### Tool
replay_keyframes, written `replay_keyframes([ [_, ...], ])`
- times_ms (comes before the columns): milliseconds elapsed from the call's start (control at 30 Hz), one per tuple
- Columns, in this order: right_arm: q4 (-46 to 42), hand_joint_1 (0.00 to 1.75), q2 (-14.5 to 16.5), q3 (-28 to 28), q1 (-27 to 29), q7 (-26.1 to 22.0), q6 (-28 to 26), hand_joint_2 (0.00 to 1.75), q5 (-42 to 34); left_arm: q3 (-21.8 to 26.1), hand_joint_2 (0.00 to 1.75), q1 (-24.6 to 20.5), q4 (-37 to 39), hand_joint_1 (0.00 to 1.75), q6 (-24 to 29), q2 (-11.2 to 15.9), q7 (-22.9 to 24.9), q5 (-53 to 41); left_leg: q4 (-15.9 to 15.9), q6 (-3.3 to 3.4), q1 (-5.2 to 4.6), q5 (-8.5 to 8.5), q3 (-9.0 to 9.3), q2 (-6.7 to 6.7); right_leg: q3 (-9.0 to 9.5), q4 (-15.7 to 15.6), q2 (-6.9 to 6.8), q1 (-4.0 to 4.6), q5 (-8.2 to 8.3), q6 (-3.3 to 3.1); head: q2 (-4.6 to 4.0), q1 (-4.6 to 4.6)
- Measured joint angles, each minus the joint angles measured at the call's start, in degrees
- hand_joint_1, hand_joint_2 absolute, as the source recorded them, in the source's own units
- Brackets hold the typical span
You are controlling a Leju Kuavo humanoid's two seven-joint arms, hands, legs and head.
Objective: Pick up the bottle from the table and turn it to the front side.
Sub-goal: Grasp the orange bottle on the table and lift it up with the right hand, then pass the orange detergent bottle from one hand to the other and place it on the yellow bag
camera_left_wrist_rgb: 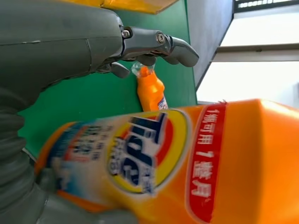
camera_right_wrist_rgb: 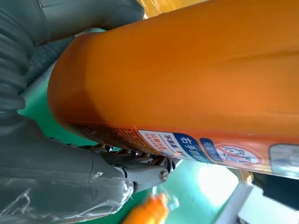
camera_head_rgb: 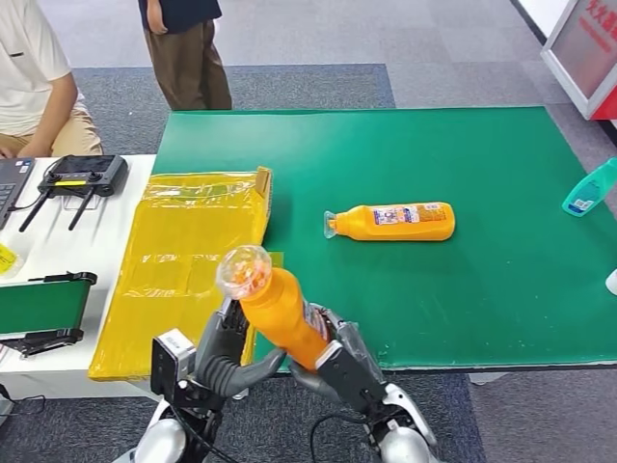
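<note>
Bottle in right robot hand

Ahead of us the green mat lies open on its near and far stretches — only a second orange bottle lies across its middle. A yellow bag covers the left edge — a teal bottle sits far right.

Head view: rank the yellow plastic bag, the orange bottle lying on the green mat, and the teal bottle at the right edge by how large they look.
1. yellow plastic bag, by far the largest
2. orange bottle lying on the green mat
3. teal bottle, smallest, though the picture's edge cuts it off, so its full size is unsure
</note>
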Motion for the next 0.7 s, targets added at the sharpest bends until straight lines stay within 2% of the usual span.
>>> replay_keyframes([
  [367,2.2,1.75,0.0,5.2,1.9,0.6,-1.0,1.75,0.1,-3.1,1.75,-0.7,2.7,0.0,-1.7,-0.2,-0.1,4.7,0.0,-0.01,0.0,0.0,0.01,0.01,-0.03,0.0,0.01,0.0,0.01,-0.01,0.0,0.0],
  [633,6.5,1.75,-0.5,6.7,2.0,0.5,-4.0,1.75,-2.1,-4.7,1.75,-1.5,3.0,0.0,-2.4,0.3,0.0,6.1,0.0,-0.02,0.0,0.02,0.01,0.01,-0.03,0.0,0.01,0.0,0.01,-0.01,0.0,0.01],
  [700,7.2,1.75,-0.6,6.8,2.0,0.5,-4.3,1.75,-2.2,-5.3,1.75,-1.7,3.0,0.87,-2.5,0.4,0.0,5.5,0.0,-0.02,0.0,0.02,0.01,0.01,-0.03,0.0,0.01,0.0,0.01,-0.01,0.0,0.01],
])
